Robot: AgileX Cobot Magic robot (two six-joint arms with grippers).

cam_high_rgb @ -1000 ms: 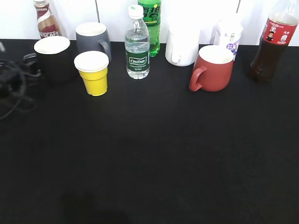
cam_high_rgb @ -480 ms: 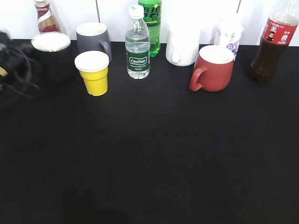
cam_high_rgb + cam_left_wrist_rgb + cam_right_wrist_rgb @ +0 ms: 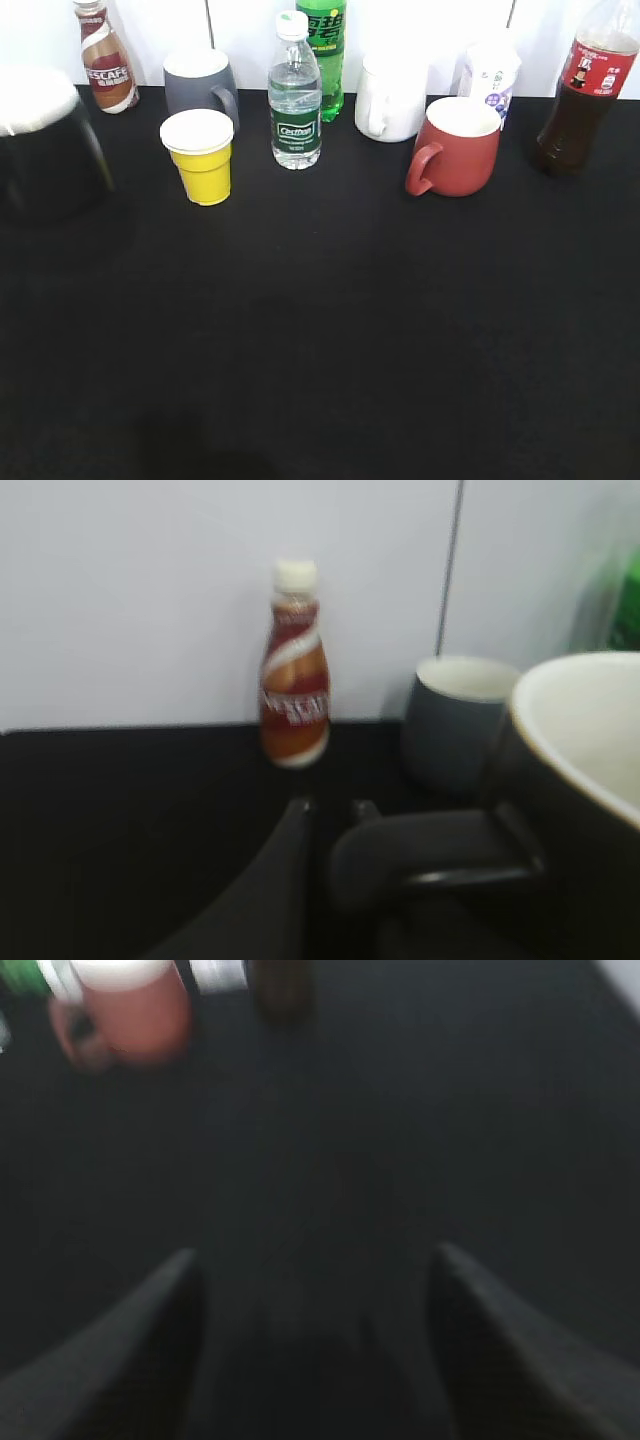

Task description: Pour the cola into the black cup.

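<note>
- While the cola (image 3: 588, 92) stands upright at the upper right of the exterior view, the black cup (image 3: 45, 140) appears large and blurred at the upper left edge, seemingly lifted off the black table (image 3: 330, 340).
- In the left wrist view, the left gripper (image 3: 330, 865) is seen closed on the black cup's loop handle, the white inside showing at the right edge.
- The right gripper (image 3: 315, 1290) is spread wide over bare table, holding nothing, with the cola blurred at the top of its view.
- The bottle is judged fairly heavy with liquid, its thin plastic yielding under pressure and smooth; a hold at the mid-body, near the red label, is advised.
- The mug is judged rigid and breakable; held by the handle alone, it may swing.
</note>
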